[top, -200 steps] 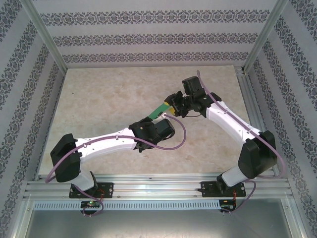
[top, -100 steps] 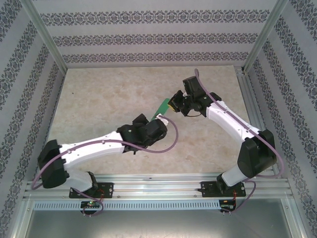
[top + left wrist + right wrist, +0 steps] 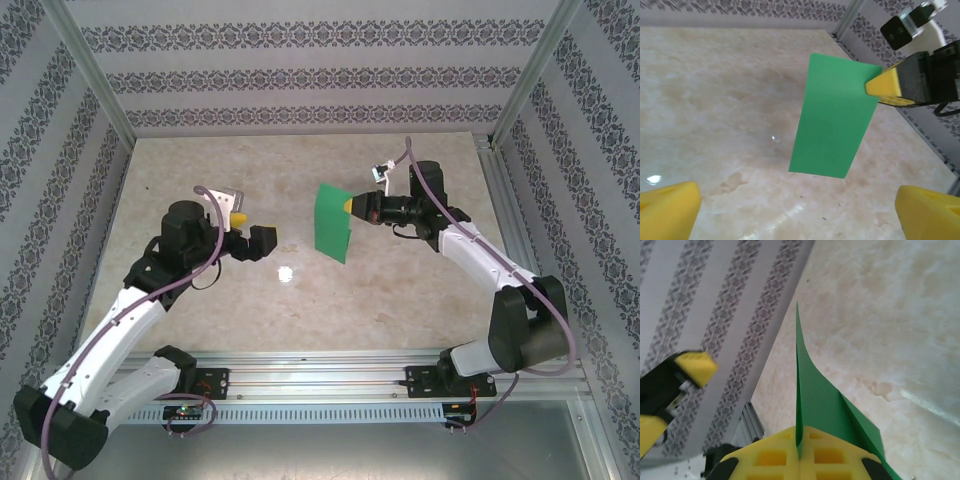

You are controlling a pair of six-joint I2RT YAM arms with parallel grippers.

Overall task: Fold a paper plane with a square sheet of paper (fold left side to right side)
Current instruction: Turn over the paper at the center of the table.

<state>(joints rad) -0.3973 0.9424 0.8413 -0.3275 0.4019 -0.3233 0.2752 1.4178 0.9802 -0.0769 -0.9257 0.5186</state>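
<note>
The bright green paper (image 3: 333, 222) hangs in the air above the table, folded in half into a narrow rectangle. My right gripper (image 3: 349, 205) is shut on its upper right edge, yellow pads pinching the doubled sheet (image 3: 815, 400). In the left wrist view the green paper (image 3: 835, 117) faces the camera with the right gripper's yellow pad (image 3: 885, 85) on its right edge. My left gripper (image 3: 250, 232) stands open to the left of the paper, well apart from it, with nothing between its yellow fingertips (image 3: 667, 207).
The beige marble tabletop (image 3: 250, 180) is enclosed by patterned walls (image 3: 300, 75) and aluminium corner posts (image 3: 95, 75). A metal rail (image 3: 320, 375) runs along the near edge by the arm bases.
My left arm has let go of the paper and swung back to the left, opening. The right gripper has lifted the folded paper so it hangs broadside.
</note>
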